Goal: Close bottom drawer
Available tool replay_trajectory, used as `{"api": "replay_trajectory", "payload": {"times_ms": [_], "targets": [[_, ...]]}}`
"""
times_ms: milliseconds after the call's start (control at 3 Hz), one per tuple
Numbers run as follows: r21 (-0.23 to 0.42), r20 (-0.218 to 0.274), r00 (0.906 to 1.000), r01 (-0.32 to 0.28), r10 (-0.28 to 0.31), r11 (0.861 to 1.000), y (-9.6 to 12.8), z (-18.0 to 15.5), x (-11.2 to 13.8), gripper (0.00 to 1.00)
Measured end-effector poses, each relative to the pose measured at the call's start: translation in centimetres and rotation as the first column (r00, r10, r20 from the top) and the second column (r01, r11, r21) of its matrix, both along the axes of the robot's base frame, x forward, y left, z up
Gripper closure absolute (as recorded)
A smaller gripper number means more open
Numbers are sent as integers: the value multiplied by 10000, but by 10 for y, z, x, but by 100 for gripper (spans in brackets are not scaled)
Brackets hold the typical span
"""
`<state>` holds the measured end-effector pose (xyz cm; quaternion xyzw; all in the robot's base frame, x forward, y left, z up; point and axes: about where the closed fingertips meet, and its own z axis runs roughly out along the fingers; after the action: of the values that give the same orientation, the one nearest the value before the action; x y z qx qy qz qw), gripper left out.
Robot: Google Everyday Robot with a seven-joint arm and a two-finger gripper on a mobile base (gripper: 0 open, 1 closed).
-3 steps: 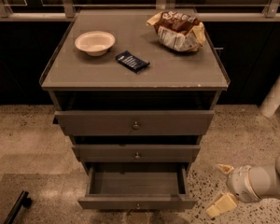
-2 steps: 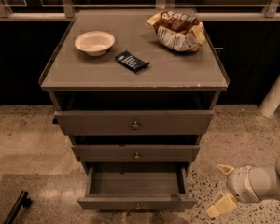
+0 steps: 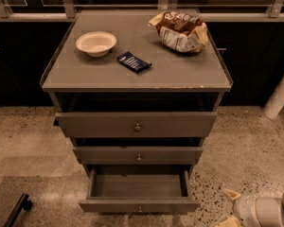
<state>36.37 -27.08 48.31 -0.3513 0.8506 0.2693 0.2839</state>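
The bottom drawer (image 3: 138, 205) of the grey cabinet (image 3: 137, 79) is pulled far out, and its inside looks bare. A small round knob (image 3: 139, 209) sits at the centre of its front. My gripper (image 3: 229, 209) is at the lower right of the view, low near the floor. It is to the right of the drawer's front corner and apart from it. Its two tan fingertips (image 3: 232, 195) are spread, with nothing between them.
The middle drawer (image 3: 137, 155) and top drawer (image 3: 136, 124) stick out a little. On the cabinet top lie a white bowl (image 3: 96, 42), a dark blue packet (image 3: 134, 62) and a chip bag (image 3: 180, 31). A black bar (image 3: 18, 210) lies on the floor at the left. A white post (image 3: 279, 96) stands at the right.
My gripper has dropped lower toward the bottom edge of the view. The drawers and the things on top have not moved.
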Motion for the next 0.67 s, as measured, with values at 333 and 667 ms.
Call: {"api": "replay_trajectory", "payload": {"times_ms": [333, 667], "targets": [[908, -572, 9980, 308, -256, 9954, 2, -67, -2, 0], [1579, -1598, 9870, 446, -190, 9864, 19, -135, -2, 19]]}}
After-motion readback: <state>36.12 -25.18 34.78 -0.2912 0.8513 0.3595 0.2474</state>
